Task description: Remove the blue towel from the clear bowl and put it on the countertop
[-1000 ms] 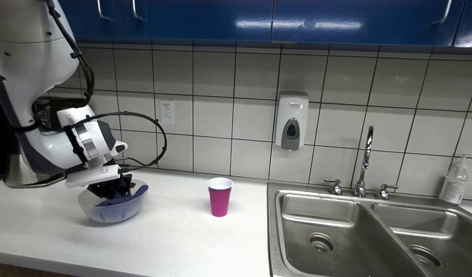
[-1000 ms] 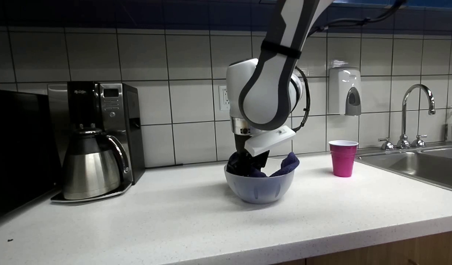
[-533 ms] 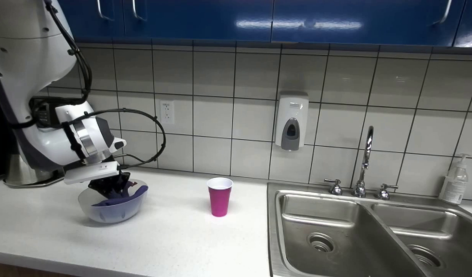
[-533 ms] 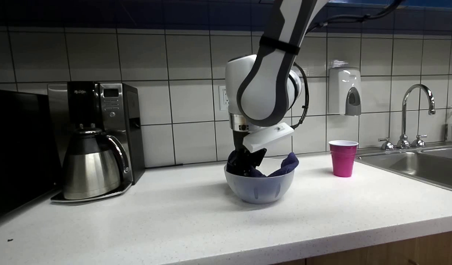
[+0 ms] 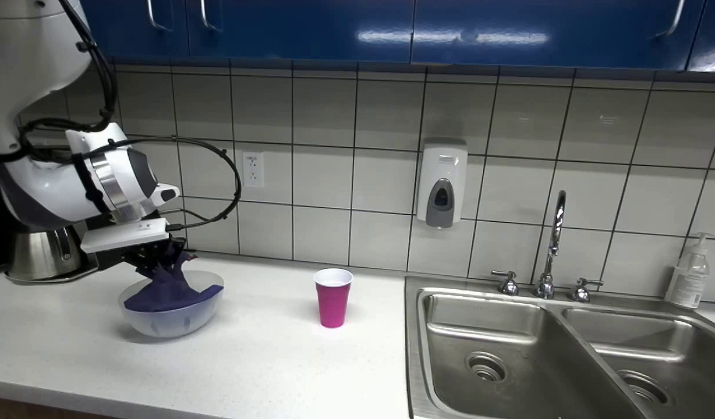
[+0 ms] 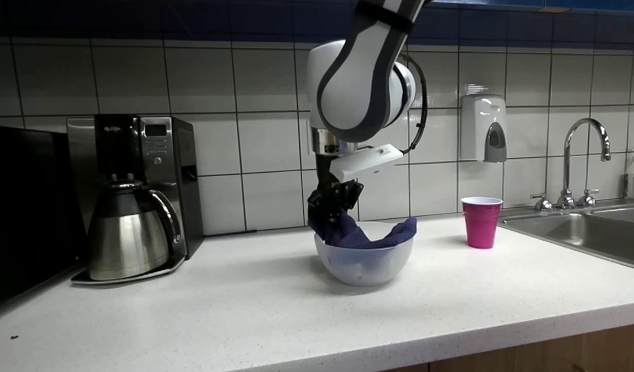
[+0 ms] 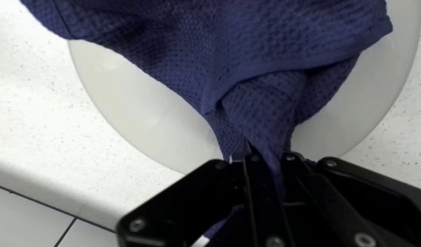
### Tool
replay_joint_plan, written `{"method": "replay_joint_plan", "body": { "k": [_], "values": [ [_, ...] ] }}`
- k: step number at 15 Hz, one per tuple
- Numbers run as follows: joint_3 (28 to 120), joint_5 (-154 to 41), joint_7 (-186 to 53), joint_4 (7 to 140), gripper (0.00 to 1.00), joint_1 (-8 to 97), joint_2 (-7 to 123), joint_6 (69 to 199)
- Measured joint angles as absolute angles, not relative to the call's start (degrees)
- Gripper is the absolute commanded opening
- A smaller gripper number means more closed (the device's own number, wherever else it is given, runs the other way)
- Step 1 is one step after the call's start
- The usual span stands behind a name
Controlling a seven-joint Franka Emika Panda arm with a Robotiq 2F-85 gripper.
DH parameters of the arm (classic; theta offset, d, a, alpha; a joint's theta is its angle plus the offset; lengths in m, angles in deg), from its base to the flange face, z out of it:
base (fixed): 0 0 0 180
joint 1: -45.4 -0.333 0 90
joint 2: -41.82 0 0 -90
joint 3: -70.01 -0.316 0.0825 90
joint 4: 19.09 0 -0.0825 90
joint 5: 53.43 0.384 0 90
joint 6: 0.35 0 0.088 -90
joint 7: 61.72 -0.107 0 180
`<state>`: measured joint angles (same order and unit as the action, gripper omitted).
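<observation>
The blue towel point(image 5: 165, 291) lies bunched in the clear bowl point(image 5: 180, 323), with one end pulled up above the rim. The towel point(image 6: 379, 242) and bowl point(image 6: 366, 266) also show in an exterior view, where a towel corner rests over the bowl's right rim. My gripper point(image 6: 333, 223) is above the bowl's left part, shut on the raised end. In the wrist view the towel point(image 7: 255, 44) runs up in folds between the fingers of my gripper point(image 7: 270, 159), and the bowl point(image 7: 135, 123) is below. The fingertips are partly hidden by cloth. The countertop point(image 5: 264, 372) is white.
A pink cup point(image 5: 333, 299) stands to the right of the bowl. A coffee maker point(image 6: 141, 155) with a steel carafe point(image 6: 128, 232) stands at the left. A double sink point(image 5: 413, 349) is at the right. The tiled wall point(image 6: 268, 144) is behind.
My gripper has moved up and slightly left in both exterior views, drawing one end of the towel up out of the bowl. The bowl and cup stay in place.
</observation>
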<state>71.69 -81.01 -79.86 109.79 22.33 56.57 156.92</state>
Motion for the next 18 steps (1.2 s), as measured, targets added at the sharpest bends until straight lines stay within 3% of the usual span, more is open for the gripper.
{"method": "replay_joint_plan", "body": {
  "k": [9, 18],
  "values": [
    [67.83, -83.75, -84.34, 114.88, 0.01, 23.35, 43.60, 148.84],
    [63.19, -83.36, -80.77, 125.92, 0.01, 31.75, 26.03, 148.22]
  ]
}}
